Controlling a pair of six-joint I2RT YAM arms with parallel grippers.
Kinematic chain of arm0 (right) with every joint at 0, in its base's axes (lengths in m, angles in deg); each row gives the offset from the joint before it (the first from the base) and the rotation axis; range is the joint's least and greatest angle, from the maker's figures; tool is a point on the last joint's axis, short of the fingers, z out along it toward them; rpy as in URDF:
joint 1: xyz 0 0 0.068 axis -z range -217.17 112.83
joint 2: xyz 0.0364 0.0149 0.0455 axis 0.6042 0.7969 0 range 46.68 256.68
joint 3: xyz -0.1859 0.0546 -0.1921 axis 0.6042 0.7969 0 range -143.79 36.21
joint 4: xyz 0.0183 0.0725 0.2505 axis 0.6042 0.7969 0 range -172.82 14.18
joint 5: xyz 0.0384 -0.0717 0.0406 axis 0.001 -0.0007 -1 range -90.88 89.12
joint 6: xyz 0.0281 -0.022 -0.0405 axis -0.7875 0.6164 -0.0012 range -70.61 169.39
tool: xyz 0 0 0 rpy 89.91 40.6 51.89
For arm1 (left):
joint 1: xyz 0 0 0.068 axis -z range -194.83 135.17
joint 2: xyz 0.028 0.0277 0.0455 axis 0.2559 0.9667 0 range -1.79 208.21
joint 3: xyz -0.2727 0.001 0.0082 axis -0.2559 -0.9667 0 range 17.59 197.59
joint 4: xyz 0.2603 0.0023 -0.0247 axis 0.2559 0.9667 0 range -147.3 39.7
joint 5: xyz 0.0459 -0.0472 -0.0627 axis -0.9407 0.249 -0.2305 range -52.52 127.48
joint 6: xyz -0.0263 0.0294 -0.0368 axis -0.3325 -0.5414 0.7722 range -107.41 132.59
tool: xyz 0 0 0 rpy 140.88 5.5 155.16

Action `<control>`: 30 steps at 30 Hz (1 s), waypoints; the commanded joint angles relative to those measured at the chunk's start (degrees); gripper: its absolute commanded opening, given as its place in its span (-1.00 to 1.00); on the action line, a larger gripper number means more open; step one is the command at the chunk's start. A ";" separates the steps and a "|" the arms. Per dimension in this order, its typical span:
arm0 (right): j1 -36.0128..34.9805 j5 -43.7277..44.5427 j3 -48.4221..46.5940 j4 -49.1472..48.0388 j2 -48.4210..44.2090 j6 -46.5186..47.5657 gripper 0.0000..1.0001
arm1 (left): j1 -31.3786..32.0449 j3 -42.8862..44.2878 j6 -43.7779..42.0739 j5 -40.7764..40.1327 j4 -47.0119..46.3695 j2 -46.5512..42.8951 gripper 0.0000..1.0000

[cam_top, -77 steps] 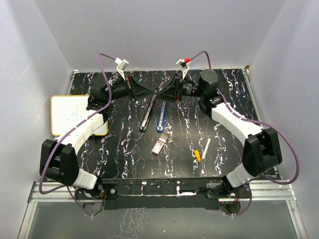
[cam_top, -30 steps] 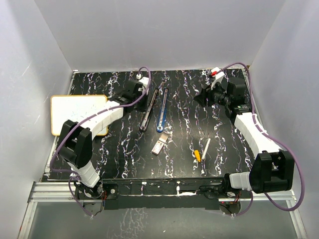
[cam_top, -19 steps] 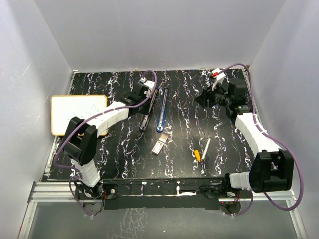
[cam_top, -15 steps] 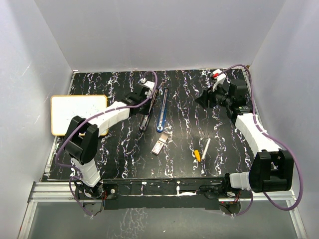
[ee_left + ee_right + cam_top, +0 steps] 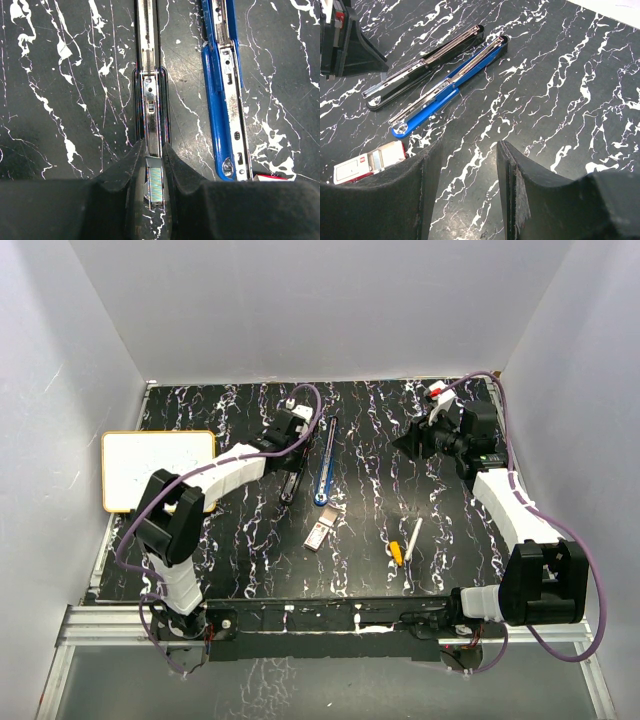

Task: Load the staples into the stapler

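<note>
Two staplers lie opened flat side by side, a black stapler point(image 5: 290, 480) point(image 5: 151, 95) point(image 5: 420, 67) and a blue stapler point(image 5: 324, 465) point(image 5: 225, 100) point(image 5: 450, 90). My left gripper point(image 5: 293, 448) point(image 5: 152, 147) hangs over the black one's rail. It is shut on a short shiny staple strip point(image 5: 154, 185). Whether the strip touches the rail I cannot tell. The red-and-white staples box point(image 5: 318, 534) point(image 5: 370, 162) lies just past the blue stapler's near end, and only a sliver of the staples box point(image 5: 272, 176) shows in the left wrist view. My right gripper point(image 5: 402, 440) point(image 5: 467, 145) stands open and empty at the back right.
A white board point(image 5: 155, 470) with a wooden rim lies at the table's left edge. A white pen point(image 5: 413, 535) and a yellow thing lie right of the box. Grey walls close in the back and both sides.
My left gripper has come down over the black stapler's rail, staying shut. The right gripper, which met it at the staplers' far ends earlier, has moved down and away to the back right, opening.
</note>
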State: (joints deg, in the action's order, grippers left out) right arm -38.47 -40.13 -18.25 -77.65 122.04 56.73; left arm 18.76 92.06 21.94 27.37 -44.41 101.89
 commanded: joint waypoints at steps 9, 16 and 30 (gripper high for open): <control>1.05 -1.57 0.84 -4.81 -0.29 -1.19 -0.02 | 1.70 2.73 -0.21 -4.24 1.17 0.29 -1.00; 1.08 -2.23 0.93 -4.98 0.05 -1.68 -0.02 | 2.14 2.60 -0.19 -4.90 1.02 0.53 -1.00; 1.04 -2.51 0.93 -5.17 0.48 -2.43 -0.01 | 2.28 1.38 -0.26 -5.62 0.30 0.58 -1.00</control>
State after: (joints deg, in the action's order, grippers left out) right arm -37.75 -41.85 -17.35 -78.92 122.82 55.02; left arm 20.72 92.63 21.61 22.67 -44.41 102.06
